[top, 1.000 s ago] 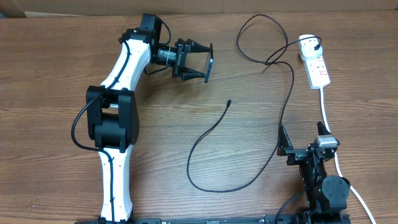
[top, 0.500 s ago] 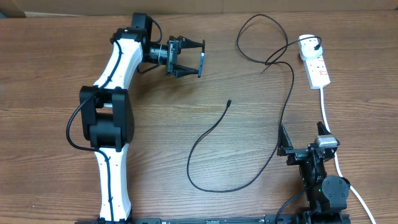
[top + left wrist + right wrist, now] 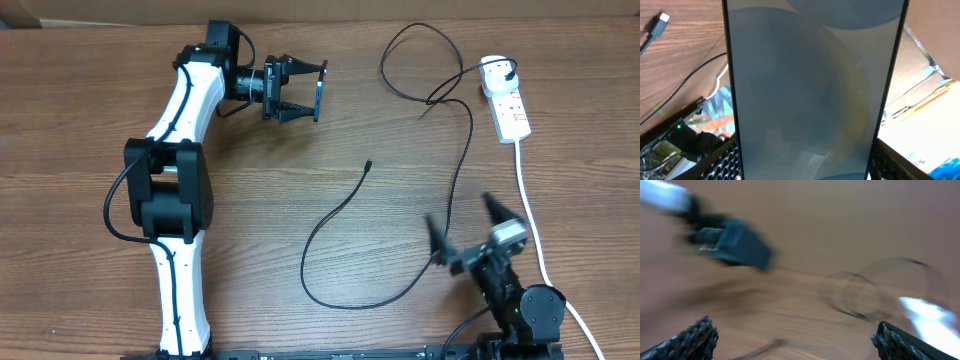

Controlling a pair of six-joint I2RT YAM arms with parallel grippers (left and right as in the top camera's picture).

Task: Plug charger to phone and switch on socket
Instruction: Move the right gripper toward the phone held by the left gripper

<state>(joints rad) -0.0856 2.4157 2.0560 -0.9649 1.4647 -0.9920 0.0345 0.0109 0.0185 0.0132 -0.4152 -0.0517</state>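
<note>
Two grippers work over one wide wooden table (image 3: 90,120), and the layout suggests a split of labour. At the far left, the left gripper (image 3: 312,92) is clamped across the phone (image 3: 810,90) and holds it up on edge, clear of the wood. This is probably so that one short end stays free for a plug to go in. In the left wrist view the dim screen fills nearly everything between the fingers (image 3: 725,160). Which end carries the port cannot be told. At the near right, the right gripper (image 3: 463,222) has its jaws spread wide with nothing between them. It is smeared by blur in the overhead view, so it looks to be on the move, likely towards the cable. The socket (image 3: 512,110) lies at the far right, its white cord (image 3: 527,195) trailing towards the near edge beside that arm, within its reach for the switch. The charger (image 3: 330,292) appears already plugged in at the strip's far end. It loops loosely across the middle of the table. Its connector tip (image 3: 369,164) lies on the wood, well apart from the phone and untouched, so the joining is not yet done.
</note>
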